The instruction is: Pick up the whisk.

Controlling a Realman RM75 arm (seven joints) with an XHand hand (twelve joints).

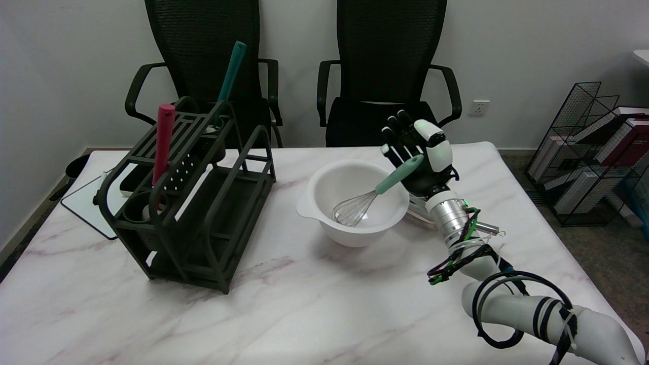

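Note:
A whisk (pixel 364 202) with a mint-green handle (pixel 400 175) leans in a white mixing bowl (pixel 317 185) at the table's middle. Its wire head lies on the bowl's bottom, and its handle slants up over the right rim. My right hand (pixel 425 154) is just right of the bowl, at the handle's upper end. Its fingers are stretched up and apart, and the palm faces the handle. The handle's tip overlaps the palm, and no finger is wrapped around it.
A dark green utensil rack (pixel 192 203) stands at the left, holding a red-handled tool (pixel 163 142) and a teal-handled one (pixel 229 81). A flat white board (pixel 86 203) lies beside it. Two black chairs (pixel 385 76) sit behind the table. A wire basket (pixel 593 152) is at the far right.

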